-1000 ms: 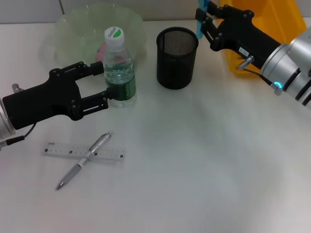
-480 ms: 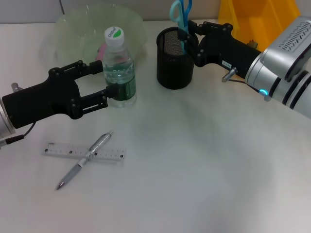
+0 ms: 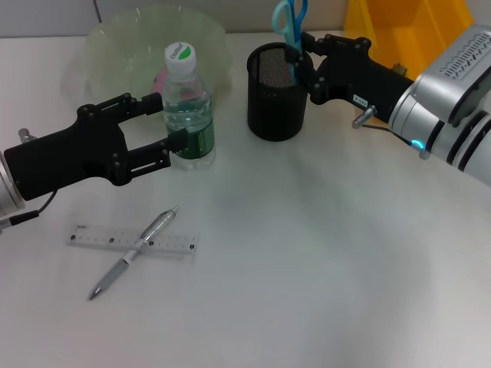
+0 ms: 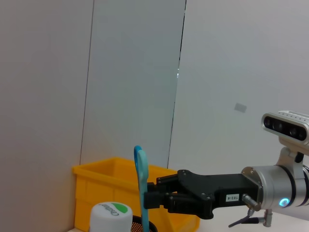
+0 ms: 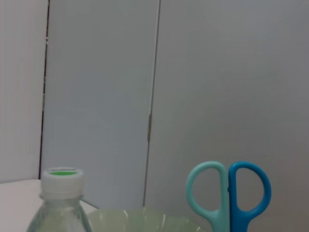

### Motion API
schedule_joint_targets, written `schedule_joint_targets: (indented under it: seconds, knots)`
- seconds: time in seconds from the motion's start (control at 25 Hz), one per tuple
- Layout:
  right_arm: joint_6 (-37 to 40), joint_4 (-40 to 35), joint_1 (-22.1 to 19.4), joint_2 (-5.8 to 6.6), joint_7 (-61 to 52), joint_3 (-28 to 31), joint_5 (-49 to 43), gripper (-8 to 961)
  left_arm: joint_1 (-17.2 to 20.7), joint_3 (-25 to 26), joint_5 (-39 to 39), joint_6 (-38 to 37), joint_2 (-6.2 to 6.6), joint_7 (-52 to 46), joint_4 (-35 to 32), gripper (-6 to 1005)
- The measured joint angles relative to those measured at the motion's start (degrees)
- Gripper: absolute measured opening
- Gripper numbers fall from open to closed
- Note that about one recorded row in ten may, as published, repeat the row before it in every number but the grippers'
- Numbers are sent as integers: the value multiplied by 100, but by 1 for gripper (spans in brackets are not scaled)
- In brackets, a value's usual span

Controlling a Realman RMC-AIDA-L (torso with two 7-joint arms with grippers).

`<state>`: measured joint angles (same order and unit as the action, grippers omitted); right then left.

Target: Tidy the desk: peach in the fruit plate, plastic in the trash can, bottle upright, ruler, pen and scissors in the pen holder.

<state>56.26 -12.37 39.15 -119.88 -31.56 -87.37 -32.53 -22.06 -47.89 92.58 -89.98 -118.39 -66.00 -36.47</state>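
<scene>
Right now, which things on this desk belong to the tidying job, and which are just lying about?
Job:
- scissors, held by right claw over pen holder
- bottle, upright just beyond the fingertips of left claw
- pen lying across ruler
- fruit plate
- yellow bin, probably the trash can

Lying about:
- nothing visible

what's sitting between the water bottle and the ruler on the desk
The pen's upper end: in the head view, it lies between the water bottle and the ruler.

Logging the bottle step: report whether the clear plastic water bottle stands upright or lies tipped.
Upright. The clear plastic water bottle stands on its base, white cap on top, just beyond the open fingers of the left gripper.
</scene>
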Motion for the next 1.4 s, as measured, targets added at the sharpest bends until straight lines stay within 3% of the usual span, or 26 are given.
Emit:
schedule_joint_targets:
  seconds: [0.32,0.56,0.76,0.88,1.16,1.4]
  knots:
    - [-55,-11,-3,0,-10,4,74,232,-9,0,-3,0,1,0,0,723]
    - [-40,-11,-24,0,-10,-3,74,408,-9,0,-3,-2,7,0,0,723]
    - [224,-20,-115,0,-10,23,80,406,-9,0,-4,-9,9,0,0,723]
    - [711,-69,-322,0,-10,24,172,405,18,0,-5,-45,9,0,0,723]
    - [2958,-67,-1408,10,135,24,337,402,125,0,-72,-175,9,0,-67,723]
    - [3824,340,-1870,15,-187,-27,317,400,153,-2,-85,-253,12,-13,-71,723]
